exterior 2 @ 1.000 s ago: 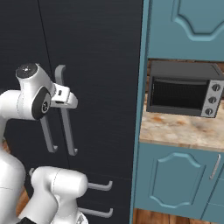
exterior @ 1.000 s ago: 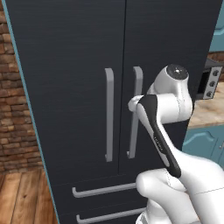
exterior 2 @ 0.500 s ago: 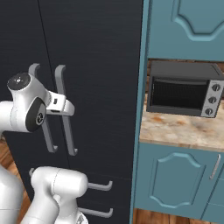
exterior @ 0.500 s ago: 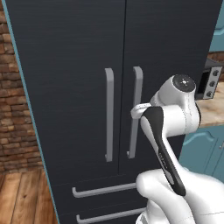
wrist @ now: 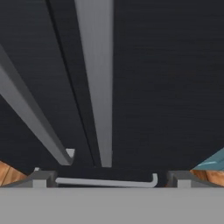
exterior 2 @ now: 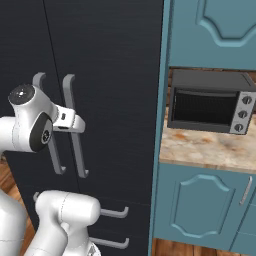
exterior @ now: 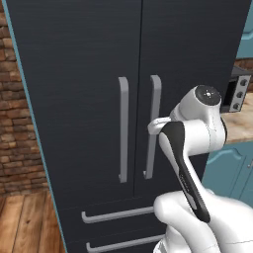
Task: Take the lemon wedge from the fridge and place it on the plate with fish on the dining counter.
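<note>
The fridge (exterior: pixel 89 74) stands straight ahead, tall and charcoal-black, with both doors closed (exterior 2: pixel 110 60). My gripper (exterior: pixel 154 127) is up against the right door's grey bar handle (exterior: pixel 155 99), about halfway down it (exterior 2: pixel 75 122). In the hand view that handle (wrist: pixel 98 87) runs down between my fingertips (wrist: pixel 41 177), which stand wide apart, so the gripper (wrist: pixel 107 177) is open and holds nothing. The left door's handle (exterior: pixel 123 128) is just beside it. The lemon wedge is hidden behind the closed doors. The plate with fish and the dining counter are out of view.
Two drawer handles (exterior: pixel 118 215) lie below the doors. To the right of the fridge, a dark toaster oven (exterior 2: pixel 207 102) sits on a beige stone top (exterior 2: pixel 210 145) over teal cabinets (exterior 2: pixel 200 200). A brick wall (exterior: pixel 15 123) and wooden floor are on the left.
The hand slid a little way down the right door handle and the arm's upper joint sank with it, then held still. The gripper stayed open.
</note>
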